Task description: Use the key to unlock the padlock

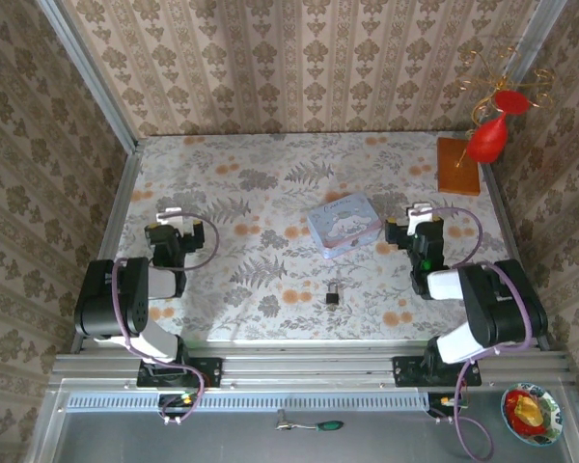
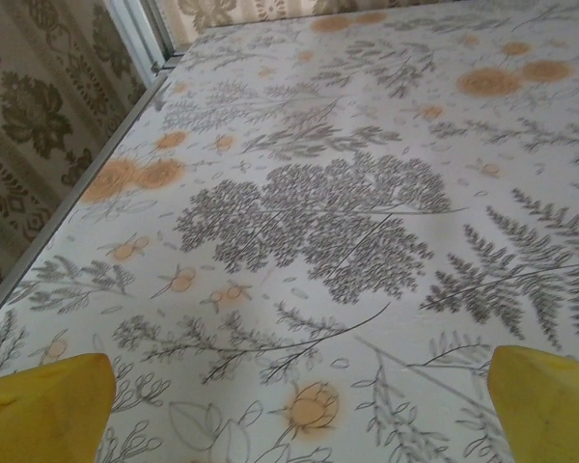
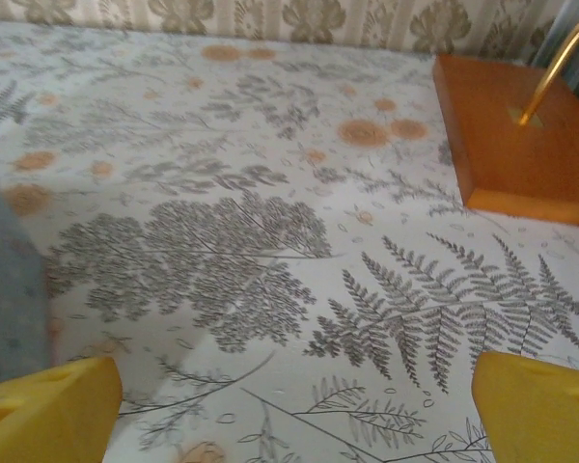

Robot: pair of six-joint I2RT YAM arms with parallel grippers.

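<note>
Dark padlock (image 1: 333, 295): sitting loose on the table (image 1: 241, 183), on the near side of the tin (image 1: 343, 224), not touching it, between both arms.
Left gripper (image 1: 178, 226): hanging wide open, holding nothing.
Right gripper (image 1: 420, 222): gaping wide too, carrying nothing, well off to the padlock's right.
Key: I'm not making it out, too small to tell.
Risk: I'm guessing the padlock's skidding or tipping if I'm pinching off-centre, since nothing's bracing it.

pale blue tin (image 1: 342, 224), dark padlock (image 1: 333, 296), floral tabletop (image 1: 261, 193)
</note>
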